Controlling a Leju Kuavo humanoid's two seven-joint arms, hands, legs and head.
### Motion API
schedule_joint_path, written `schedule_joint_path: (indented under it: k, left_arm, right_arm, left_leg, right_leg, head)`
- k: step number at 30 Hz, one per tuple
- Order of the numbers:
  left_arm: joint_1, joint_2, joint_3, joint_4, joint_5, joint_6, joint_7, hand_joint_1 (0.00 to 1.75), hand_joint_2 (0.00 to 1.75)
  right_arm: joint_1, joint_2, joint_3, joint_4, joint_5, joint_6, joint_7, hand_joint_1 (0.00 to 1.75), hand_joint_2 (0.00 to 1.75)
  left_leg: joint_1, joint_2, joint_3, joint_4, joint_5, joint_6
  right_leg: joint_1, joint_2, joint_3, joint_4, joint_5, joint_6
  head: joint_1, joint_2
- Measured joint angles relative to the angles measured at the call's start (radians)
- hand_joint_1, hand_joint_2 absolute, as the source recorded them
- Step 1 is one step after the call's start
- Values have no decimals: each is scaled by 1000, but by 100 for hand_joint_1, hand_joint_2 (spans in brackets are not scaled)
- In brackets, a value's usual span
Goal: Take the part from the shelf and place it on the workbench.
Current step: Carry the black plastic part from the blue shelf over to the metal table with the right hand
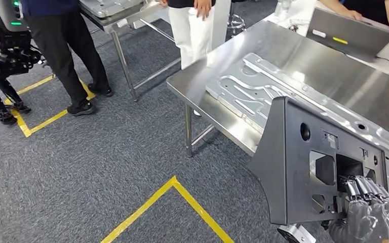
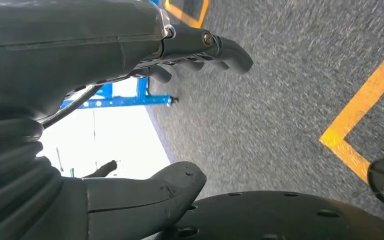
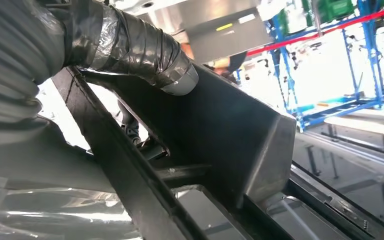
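- Black moulded plastic, the part (image 1: 304, 167) is the nearest thing in the head view, at about 5 o'clock, standing roughly upright on edge in front of the robot.
- Right hand (image 1: 372, 210) is clamped on the part: its fingers (image 1: 364, 187) hook into a cut-out near the lower right of the panel, and in the right wrist view a taped thumb (image 3: 145, 55) presses across the panel's ribbed side (image 3: 220, 130).
- Left hand (image 2: 130, 65) hangs low over the grey carpet (image 2: 270, 120); its fingers are loosely apart and hold nothing, so the right hand is the one doing the carrying.
- From the right hand the part rises toward 11 o'clock, its long edge running up and leftward, its narrow end highest.
- Beyond it, from 12 to 2 o'clock, lies the steel workbench (image 1: 202, 76); the part's upper portion overlaps the near edge of the bench in the picture, but I cannot tell if it is resting there or held just above.
- A pressed metal panel (image 1: 248, 91) already lies on the bench just behind the part, so in my judgement the set-down needs bare steel beside or before it.
- Farthest off, at 10 to 12 o'clock, people's legs (image 1: 76, 55) stand by another table (image 1: 116, 12).
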Motion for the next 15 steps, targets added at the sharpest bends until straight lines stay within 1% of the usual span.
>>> schedule_joint_path:
  k: [1,2,3,4,5,6,7,8,9,10,11,12,13,14,15]
  left_arm:
    - [0,1,-1,1,0,0,0,0,175]
    - [1,1,-2,1,0,0,0,0,175]
    - [0,1,-3,1,0,0,0,0,175]
    - [-1,2,-3,2,0,0,-1,0,175]
    - [-3,1,-3,2,0,0,-1,0,175]
    - [-5,1,-3,2,0,-1,-2,0,175]
    - [-7,1,-3,2,0,-1,-1,0,175]
    - [-7,1,-3,2,0,-1,0,0,175]
    - [-7,1,-3,2,0,-3,2,0,175]
    - [-7,1,-3,2,0,-5,7,0,175]
    - [-7,1,-3,2,0,-8,13,0,175]
    - [-7,1,-4,2,-2,-13,20,0,175]
    - [-8,1,-4,2,-4,-17,25,0,175]
    - [-9,1,-5,2,-6,-21,29,0,175]
    - [-10,1,-6,2,-8,-23,32,0,175]
  right_arm:
    - [4,0,-1,-1,0,0,0,175,175]
    - [8,0,-1,-3,0,-1,0,175,175]
    - [11,0,-2,-4,0,-1,1,175,175]
    - [12,0,-2,-6,0,-1,1,175,175]
    - [13,0,-2,-7,0,-1,2,175,175]
    - [13,0,-3,-8,0,-1,3,175,175]
    - [14,0,-3,-8,0,-1,3,175,175]
    - [15,0,-3,-8,0,-1,4,175,175]
    - [19,0,-3,-8,0,-2,5,175,175]
    - [24,0,-3,-9,1,-4,8,175,175]
    - [32,0,-3,-10,2,-8,11,175,175]
    - [42,0,-5,-12,4,-15,17,175,175]
    - [52,0,-7,-15,7,-26,23,175,175]
    - [63,0,-10,-18,10,-39,29,175,175]
    - [73,0,-15,-20,12,-51,35,175,175]
  left_leg:
    - [-1,8,1,0,-2,-3]
    - [-2,1,0,6,-8,-8]
    - [-1,-18,-6,23,-23,-15]
    - [1,-44,-23,63,-50,-22]
    - [4,-73,-48,123,-86,-28]
    - [6,-90,-78,194,-122,-33]
    - [7,-97,-107,260,-148,-36]
    - [7,-100,-123,298,-157,-37]
    - [8,-101,-120,297,-144,-37]
    - [9,-105,-100,258,-113,-37]
    - [12,-118,-66,188,-73,-37]
    - [16,-143,-32,116,-41,-36]
    - [20,-167,-6,57,-21,-34]
    - [21,-184,8,22,-12,-31]
    - [21,-188,11,10,-14,-26]
  right_leg:
    - [-4,12,-1,-2,3,-5]
    - [-8,22,-1,-5,6,-9]
    - [-12,31,-1,-8,10,-15]
    - [-17,41,-2,-11,14,-20]
    - [-17,50,-5,-11,16,-24]
    - [-17,60,-8,-11,19,-27]
    - [-16,72,-11,-10,20,-27]
    - [-16,84,-12,-9,21,-27]
    - [-16,98,-12,-8,22,-27]
    - [-17,112,-12,-6,22,-26]
    - [-17,125,-11,-4,22,-25]
    - [-17,137,-12,-2,22,-22]
    - [-16,149,-15,1,23,-18]
    - [-16,160,-20,3,25,-12]
    - [-16,171,-26,4,28,-4]
  head:
    - [0,0]
    - [0,0]
    - [-1,0]
    - [-2,0]
    - [-2,0]
    - [-3,0]
    - [-2,0]
    - [-2,0]
    - [-3,0]
    - [-3,0]
    - [-3,0]
    - [-2,0]
    - [-2,0]
    - [-2,0]
    - [-2,0]
